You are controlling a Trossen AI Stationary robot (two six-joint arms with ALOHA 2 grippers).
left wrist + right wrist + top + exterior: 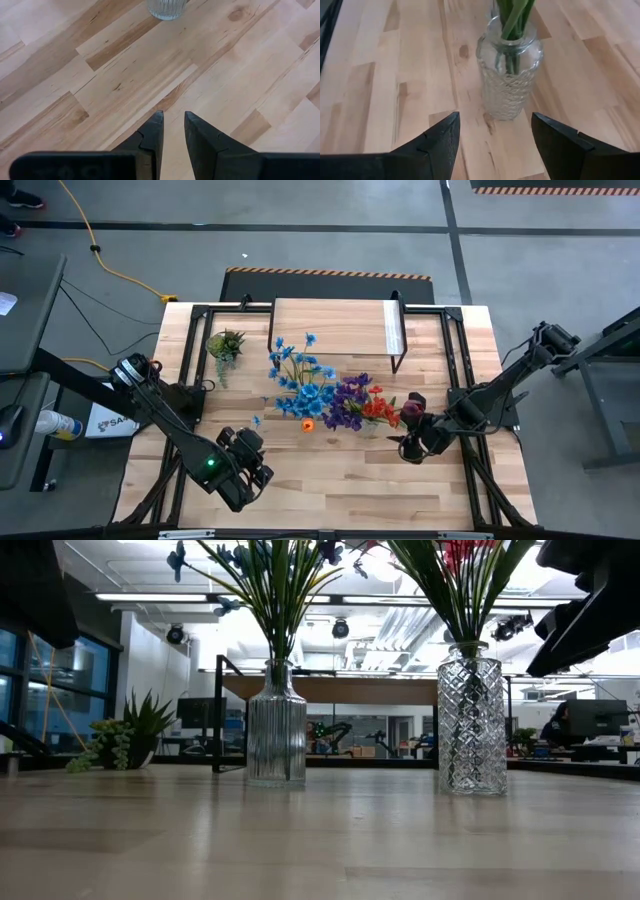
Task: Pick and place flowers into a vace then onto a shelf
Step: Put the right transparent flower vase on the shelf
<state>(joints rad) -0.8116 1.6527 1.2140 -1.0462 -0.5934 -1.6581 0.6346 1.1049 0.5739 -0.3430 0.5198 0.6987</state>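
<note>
A light plank table (330, 470) carries everything. The right gripper (495, 137) hangs above it with fingers spread wide and empty, just short of a diamond-cut glass vase (509, 80) holding the red and purple flowers (362, 405). Beside them, blue flowers (300, 380) stand in a ribbed vase (277, 725). The shelf (335, 328) sits behind. The left gripper (173, 131), fingers narrowly apart, holds nothing near the table's front.

I'm working in a robotics lab or industrial hall: grey concrete floor (330, 240) with hazard-striped tape (330, 273), a yellow cable (110, 265), ceiling strip lights (150, 597) (long rows), and monitors (595, 718) beyond the plank surface (330, 470).
</note>
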